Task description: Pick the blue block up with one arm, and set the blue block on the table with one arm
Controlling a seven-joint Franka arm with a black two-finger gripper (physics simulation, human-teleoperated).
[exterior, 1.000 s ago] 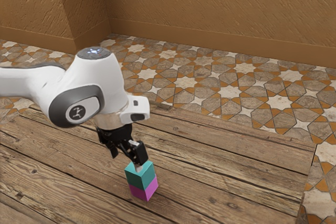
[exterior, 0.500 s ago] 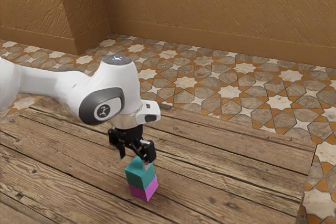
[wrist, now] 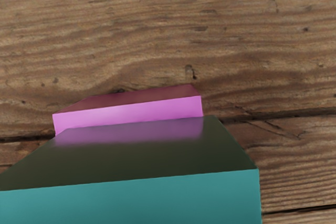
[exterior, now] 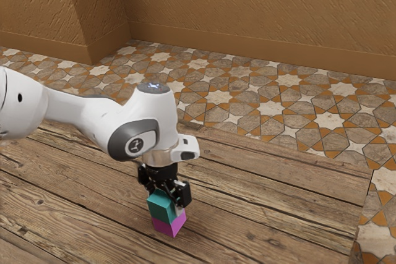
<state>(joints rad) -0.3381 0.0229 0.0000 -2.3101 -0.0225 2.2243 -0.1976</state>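
Plainly, the open claw straddles the teal block atop 1 pink block.

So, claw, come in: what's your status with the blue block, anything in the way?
Claw down at blue-green block, grip unclear. Block sits on pink block, not on table. Possible snag: pink block directly underneath.
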